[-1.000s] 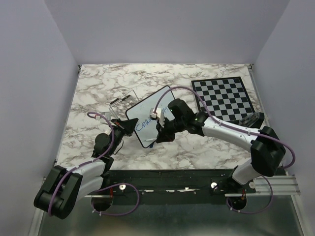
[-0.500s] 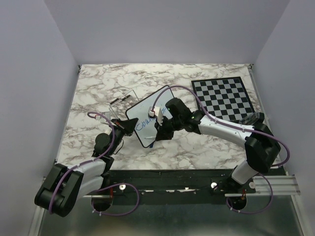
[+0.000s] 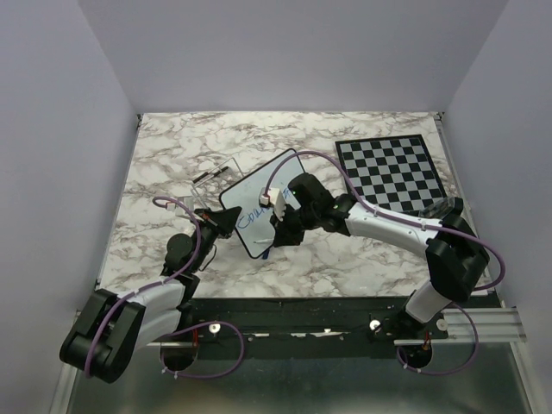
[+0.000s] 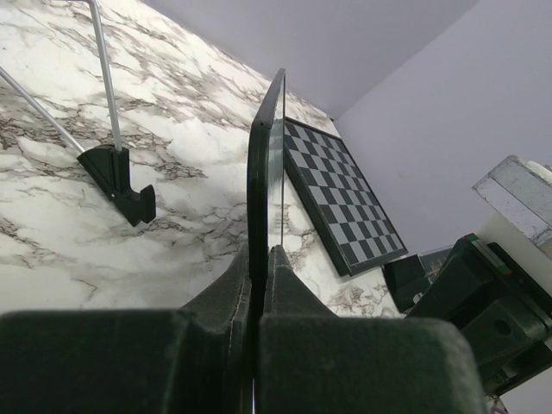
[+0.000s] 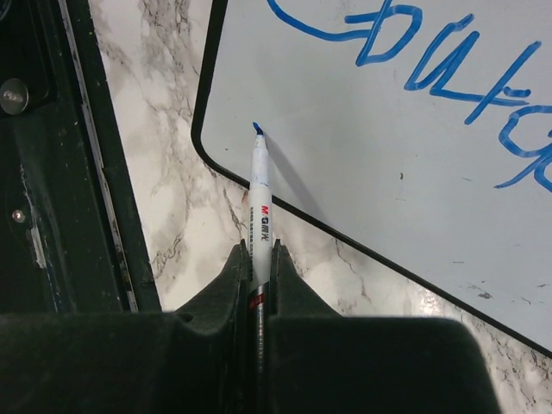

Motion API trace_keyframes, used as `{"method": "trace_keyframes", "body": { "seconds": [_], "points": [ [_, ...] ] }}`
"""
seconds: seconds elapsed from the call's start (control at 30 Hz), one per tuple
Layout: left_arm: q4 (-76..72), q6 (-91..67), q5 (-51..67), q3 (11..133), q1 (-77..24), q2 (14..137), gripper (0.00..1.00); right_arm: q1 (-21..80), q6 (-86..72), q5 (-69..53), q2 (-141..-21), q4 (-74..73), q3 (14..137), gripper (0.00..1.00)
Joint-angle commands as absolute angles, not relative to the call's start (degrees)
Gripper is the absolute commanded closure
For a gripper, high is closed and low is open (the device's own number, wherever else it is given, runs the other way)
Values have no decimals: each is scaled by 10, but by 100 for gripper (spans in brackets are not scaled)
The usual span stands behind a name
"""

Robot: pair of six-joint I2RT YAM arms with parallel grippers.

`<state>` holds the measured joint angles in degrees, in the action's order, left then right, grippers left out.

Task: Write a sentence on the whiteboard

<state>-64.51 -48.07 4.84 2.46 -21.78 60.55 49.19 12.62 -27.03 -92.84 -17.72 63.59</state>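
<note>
Top view: you've got the whiteboard [image 3: 254,191] mid-table, left of the chessboard [image 3: 392,171]. Left wrist: your left gripper [image 4: 259,259] is clamped on its edge. Right wrist: right gripper [image 5: 256,254] pinches a blue marker [image 5: 258,185], tip over the board near the sentence [image 5: 448,69].

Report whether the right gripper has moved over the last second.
Yes. The right gripper has shifted slightly left, away from the chessboard, with its marker over the whiteboard.
</note>
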Motion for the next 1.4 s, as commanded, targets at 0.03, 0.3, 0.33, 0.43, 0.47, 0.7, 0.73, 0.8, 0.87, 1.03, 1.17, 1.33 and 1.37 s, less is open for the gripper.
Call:
{"method": "trace_keyframes", "body": {
  "seconds": [0.03,0.3,0.33,0.43,0.47,0.7,0.73,0.8,0.87,1.03,1.17,1.33,1.37],
  "points": [
    [-664,-467,34,3,-221,589,100,491,120,-219,-926,-182,649,99],
    [-666,-467,38,3,-221,594,100,480,116,-208,-918,-180,651,100],
    [-668,-468,38,3,-220,595,100,479,115,-207,-917,-179,652,99],
    [-674,-468,38,3,-221,600,100,478,115,-204,-915,-178,655,99],
    [-676,-469,40,3,-221,601,100,478,115,-204,-915,-178,656,99],
    [-682,-472,40,3,-221,607,100,479,114,-219,-919,-178,668,100],
    [-681,-472,40,3,-221,607,100,479,113,-219,-921,-179,671,100],
    [-682,-472,39,3,-221,607,100,480,113,-224,-926,-183,674,99],
    [-683,-472,39,3,-221,609,100,479,116,-235,-932,-185,678,99],
    [-685,-473,35,3,-221,609,100,482,121,-254,-943,-192,681,100],
    [-685,-473,35,3,-221,609,100,489,127,-267,-950,-199,683,99],
    [-682,-472,33,3,-221,607,100,492,135,-283,-955,-209,686,100],
    [-682,-472,33,3,-221,607,100,494,139,-288,-958,-211,687,99]
  ]
}}
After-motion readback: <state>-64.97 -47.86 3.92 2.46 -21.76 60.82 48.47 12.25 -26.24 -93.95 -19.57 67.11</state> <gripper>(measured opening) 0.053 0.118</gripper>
